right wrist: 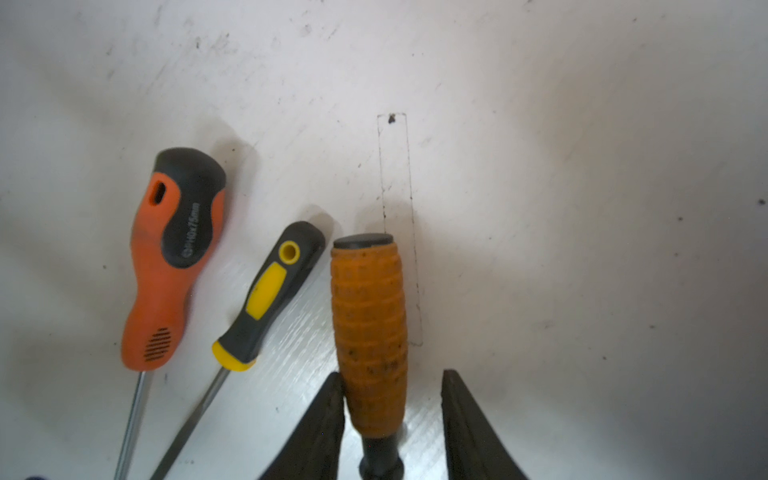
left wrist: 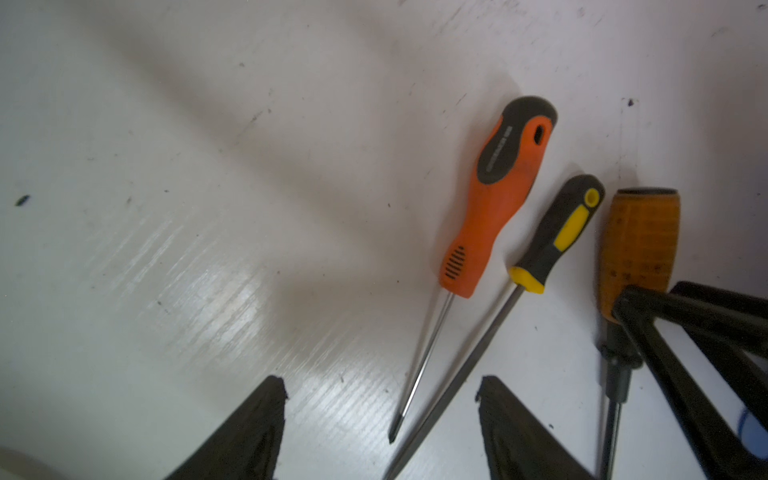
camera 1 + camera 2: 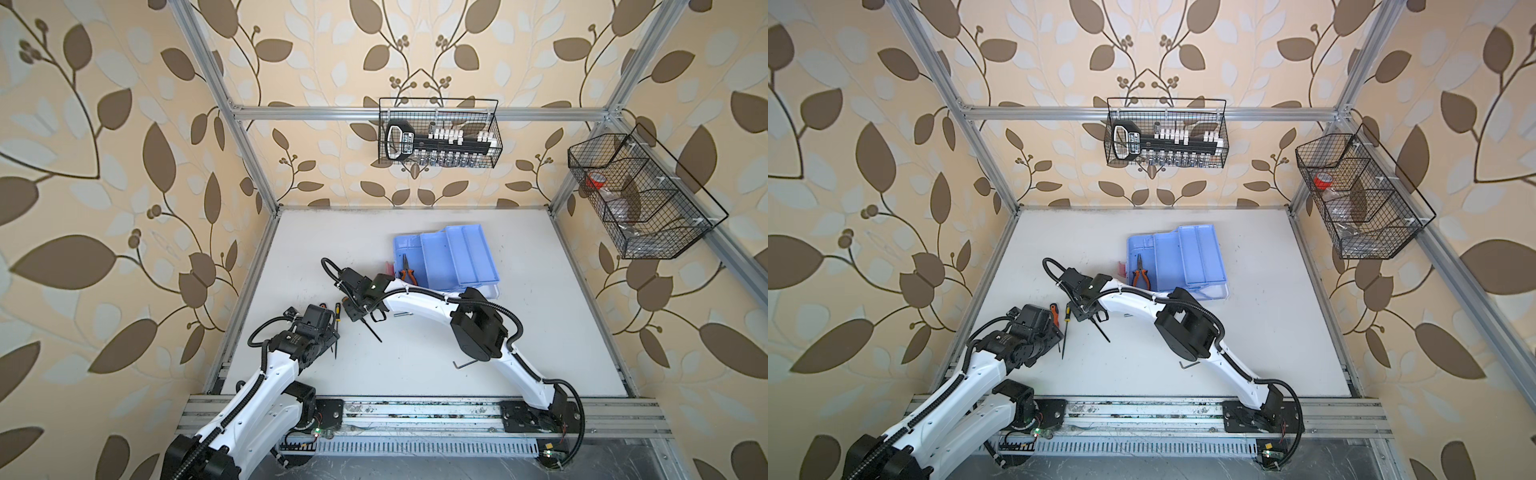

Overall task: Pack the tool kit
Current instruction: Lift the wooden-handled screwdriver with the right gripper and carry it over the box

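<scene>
The tool kit lies open at the back middle of the table, its blue trays fanned out. Orange-handled pliers lie in its base. My right gripper reaches left across the table and straddles the amber handle of a dark-shafted tool. One finger touches the handle and the other stands apart, so it is open. My left gripper hangs open over the shafts of an orange screwdriver and a black-and-yellow screwdriver.
A black hex key lies beside the right arm's elbow. A wire basket holding a socket set hangs on the back wall. Another wire basket hangs on the right wall with a red roll inside.
</scene>
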Robot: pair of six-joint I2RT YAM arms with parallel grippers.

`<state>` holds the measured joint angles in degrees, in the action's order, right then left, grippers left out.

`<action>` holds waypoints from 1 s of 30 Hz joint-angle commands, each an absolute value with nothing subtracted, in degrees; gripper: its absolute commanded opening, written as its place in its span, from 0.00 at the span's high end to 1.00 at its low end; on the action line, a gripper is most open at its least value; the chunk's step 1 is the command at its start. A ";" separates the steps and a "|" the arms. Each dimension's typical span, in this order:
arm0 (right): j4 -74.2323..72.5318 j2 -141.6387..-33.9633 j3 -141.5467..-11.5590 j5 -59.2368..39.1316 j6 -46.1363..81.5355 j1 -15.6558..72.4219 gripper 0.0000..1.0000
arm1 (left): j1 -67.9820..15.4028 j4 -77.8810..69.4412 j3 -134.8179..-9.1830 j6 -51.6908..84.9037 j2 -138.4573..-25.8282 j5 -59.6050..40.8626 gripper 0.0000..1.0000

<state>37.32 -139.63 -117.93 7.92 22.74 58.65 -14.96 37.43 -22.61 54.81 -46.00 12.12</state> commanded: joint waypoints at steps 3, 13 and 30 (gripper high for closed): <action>40.01 -142.39 -117.42 10.83 21.25 58.43 0.50 | -14.42 37.27 -22.73 54.44 -46.66 11.96 0.24; 37.84 -142.33 -113.39 10.88 22.30 59.73 0.62 | -14.41 37.26 -22.76 54.23 -47.07 11.69 0.24; 37.39 -130.33 -109.59 7.05 24.25 54.25 0.98 | -14.33 37.44 -22.54 54.04 -46.49 11.61 0.24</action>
<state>34.70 -135.94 -110.28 8.08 23.55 56.49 -14.90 37.26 -22.61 54.37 -46.98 11.90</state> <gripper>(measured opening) 0.198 0.760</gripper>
